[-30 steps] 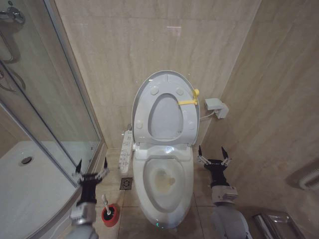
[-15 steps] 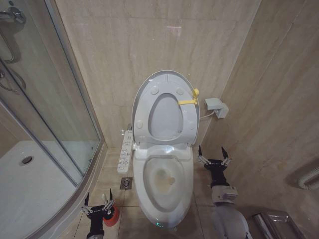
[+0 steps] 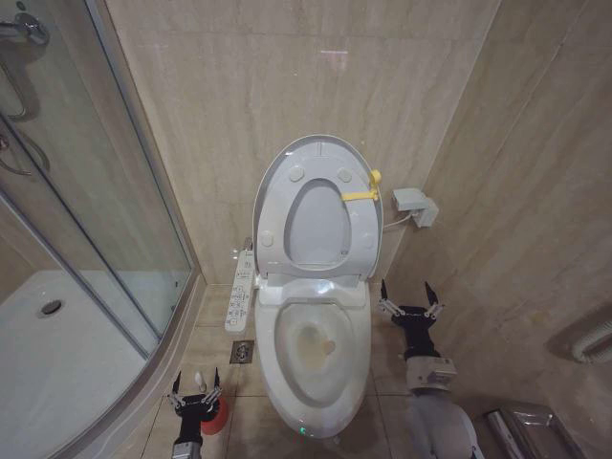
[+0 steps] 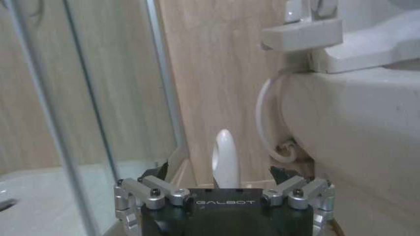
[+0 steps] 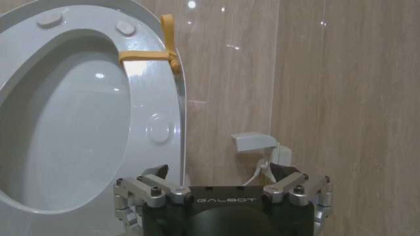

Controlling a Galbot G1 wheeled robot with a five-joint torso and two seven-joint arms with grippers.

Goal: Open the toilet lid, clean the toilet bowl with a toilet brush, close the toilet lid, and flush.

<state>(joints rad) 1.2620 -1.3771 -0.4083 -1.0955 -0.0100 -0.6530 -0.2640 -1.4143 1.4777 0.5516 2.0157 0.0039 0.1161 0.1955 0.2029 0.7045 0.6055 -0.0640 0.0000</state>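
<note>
Left hand [image 3: 195, 392] low, spread around toilet brush [image 4: 225, 157] handle.

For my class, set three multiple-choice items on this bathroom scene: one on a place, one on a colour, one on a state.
1. The left gripper is
A. over the toilet brush
B. inside the toilet bowl
C. on the control panel

2. The brush's cup holder is
A. blue
B. red
C. black

3. The toilet lid is
A. shut
B. raised
C. removed

Answers: 1 A, the handle stands between its open fingers. 2 B, red shows beside the gripper. 3 B, it leans on the wall.
</note>
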